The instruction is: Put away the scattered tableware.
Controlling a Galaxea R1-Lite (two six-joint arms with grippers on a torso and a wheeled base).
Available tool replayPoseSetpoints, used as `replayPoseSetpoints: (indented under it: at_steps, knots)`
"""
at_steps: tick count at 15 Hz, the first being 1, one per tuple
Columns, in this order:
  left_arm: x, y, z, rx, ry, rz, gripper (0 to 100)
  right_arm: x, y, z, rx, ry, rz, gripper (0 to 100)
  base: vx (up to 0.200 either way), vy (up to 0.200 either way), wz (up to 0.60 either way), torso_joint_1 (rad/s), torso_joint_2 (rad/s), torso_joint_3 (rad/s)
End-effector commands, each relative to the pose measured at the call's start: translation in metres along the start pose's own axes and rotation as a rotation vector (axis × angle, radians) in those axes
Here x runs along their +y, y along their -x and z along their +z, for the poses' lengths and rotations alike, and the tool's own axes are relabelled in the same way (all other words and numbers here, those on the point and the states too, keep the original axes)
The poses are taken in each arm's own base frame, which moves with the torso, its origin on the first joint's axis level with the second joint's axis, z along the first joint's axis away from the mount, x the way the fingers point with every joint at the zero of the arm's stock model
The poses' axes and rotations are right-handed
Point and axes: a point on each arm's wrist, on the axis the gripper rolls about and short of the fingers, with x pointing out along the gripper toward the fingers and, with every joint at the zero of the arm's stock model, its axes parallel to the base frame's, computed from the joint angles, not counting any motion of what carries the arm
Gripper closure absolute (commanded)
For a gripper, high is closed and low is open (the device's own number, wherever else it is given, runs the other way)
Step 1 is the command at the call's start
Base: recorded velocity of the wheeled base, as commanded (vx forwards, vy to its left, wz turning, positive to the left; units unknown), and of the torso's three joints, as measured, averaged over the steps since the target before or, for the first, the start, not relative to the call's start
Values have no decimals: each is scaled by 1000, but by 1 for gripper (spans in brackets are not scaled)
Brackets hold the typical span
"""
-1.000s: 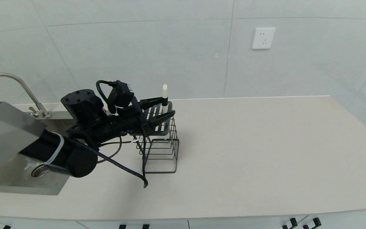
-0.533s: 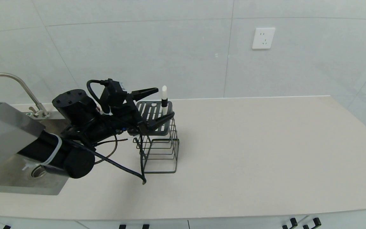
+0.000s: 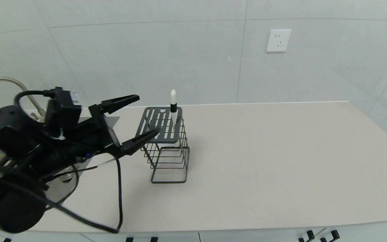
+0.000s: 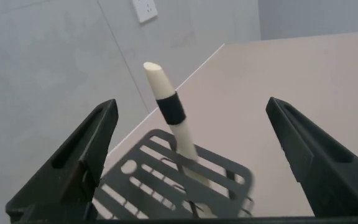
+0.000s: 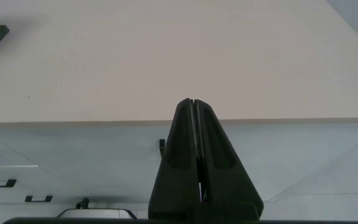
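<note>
Two black fingers of the left gripper stand spread wide and empty, just left of the wire rack, level with its slotted top. One white-handled utensil stands upright in that top. Well apart from the rack, the right gripper is pressed together above the counter edge.

Wire rack with upright utensil blocks centre, counter open rightward

My matte black left arm carries a round screw-studded cap, looping black cables and a boxy wrist camera; my left gripper and right gripper have tapered black fingers
</note>
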Motion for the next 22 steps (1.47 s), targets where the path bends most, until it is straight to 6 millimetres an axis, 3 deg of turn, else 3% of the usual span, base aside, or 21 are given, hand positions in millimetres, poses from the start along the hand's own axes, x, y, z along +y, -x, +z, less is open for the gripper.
replayPoseSetpoints:
  at_steps: [1,3,6,9,11,12,14,15,17,22]
  knots:
    - [-66,74,68,-67,-81,33,0,0,0,0,1,0,1,100,0,0,0,0,0,0]
    - [-106,116,76,-55,-72,78,0,0,0,0,1,2,2,100,0,0,0,0,0,0]
    - [-144,152,92,-53,-99,156,0,0,0,0,-1,2,2,100,0,0,0,0,0,0]
    - [-194,190,82,21,-19,169,0,0,0,0,-1,2,2,100,0,0,0,0,0,0]
    - [-214,205,73,69,30,183,0,0,0,0,-1,2,2,100,0,0,0,0,0,0]
    - [-223,210,56,136,80,227,0,0,0,0,-1,2,2,100,0,0,0,0,0,0]
    - [-229,213,38,194,134,314,0,0,0,0,-1,3,-1,100,0,0,0,0,0,0]
    - [-226,216,31,293,163,537,0,0,0,0,-1,0,-5,100,0,0,0,0,0,0]
    - [-223,221,26,372,181,795,0,0,0,0,1,0,-5,100,0,0,0,0,0,0]
    - [-223,224,23,390,253,955,0,0,0,0,-1,0,-5,100,0,0,0,0,0,0]
